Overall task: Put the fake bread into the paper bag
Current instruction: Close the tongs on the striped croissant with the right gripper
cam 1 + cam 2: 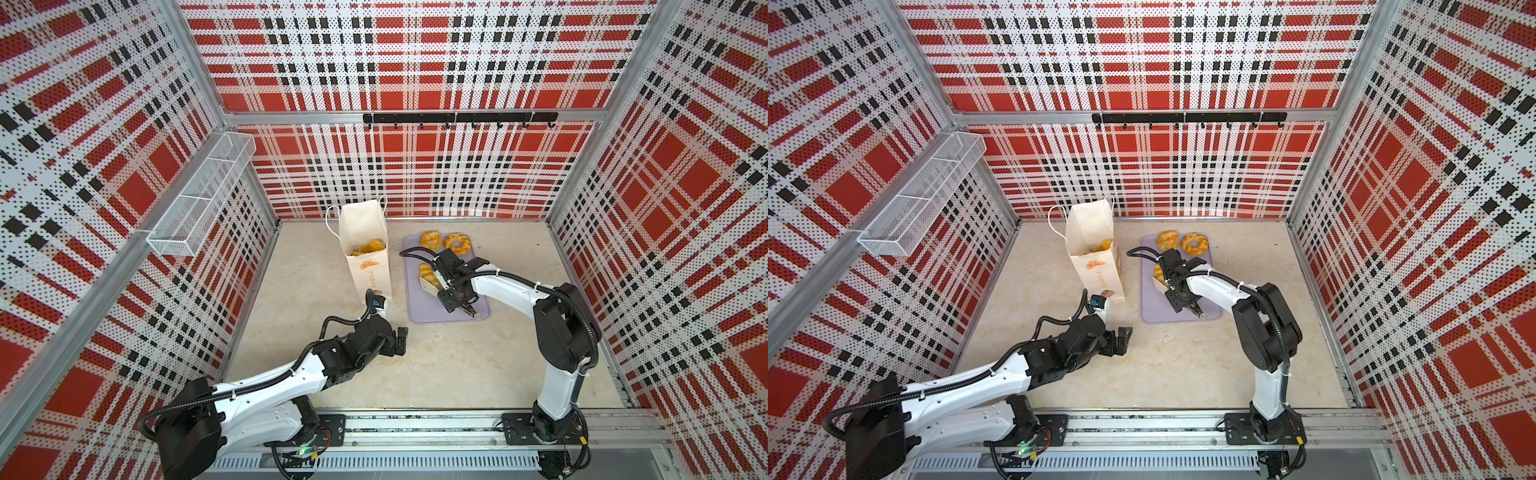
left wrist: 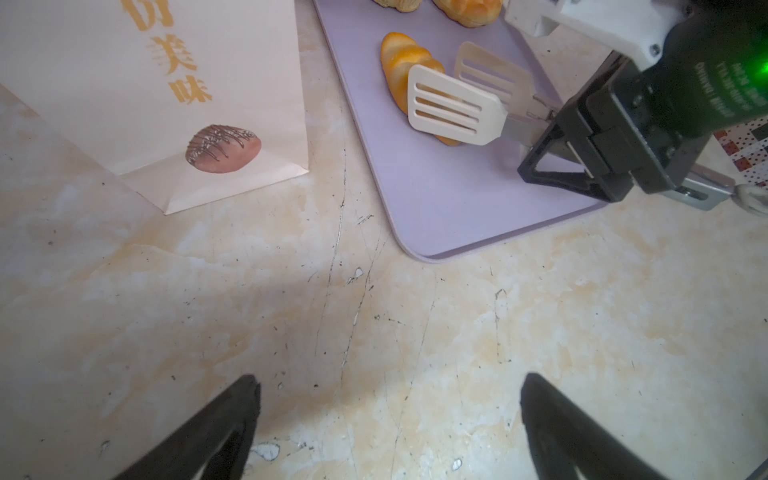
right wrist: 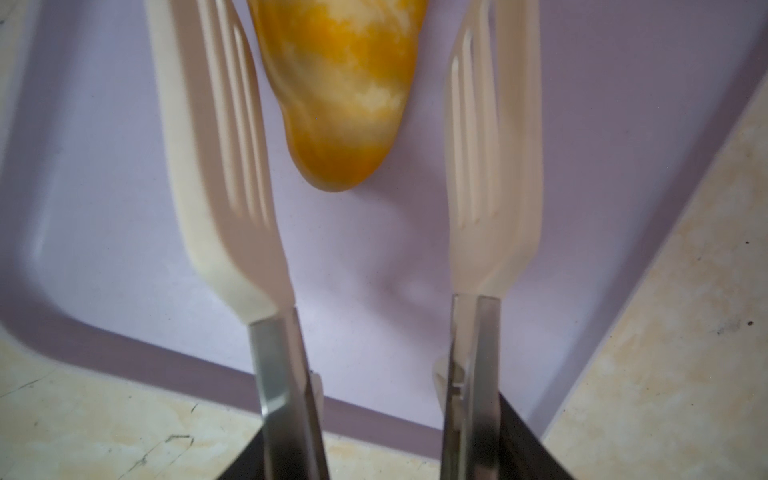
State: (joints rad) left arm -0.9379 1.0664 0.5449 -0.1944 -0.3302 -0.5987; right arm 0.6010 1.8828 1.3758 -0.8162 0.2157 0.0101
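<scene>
Right wrist view: my right gripper [image 3: 386, 461], clamped on the tongs [image 3: 226, 187], should centre them astride the roll [image 3: 345, 91] at upper middle, then squeeze gently.

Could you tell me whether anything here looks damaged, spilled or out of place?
Nothing is spilled; the paper bag stands upright. Only the tabletop looks worn, with scratches and small chips near the tray corner.

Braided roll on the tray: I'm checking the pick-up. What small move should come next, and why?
Probably the right pincer should squeeze the tongs closed: their paddles stand apart on either side of the braided roll, which lies on the lilac tray, ungripped.
</scene>
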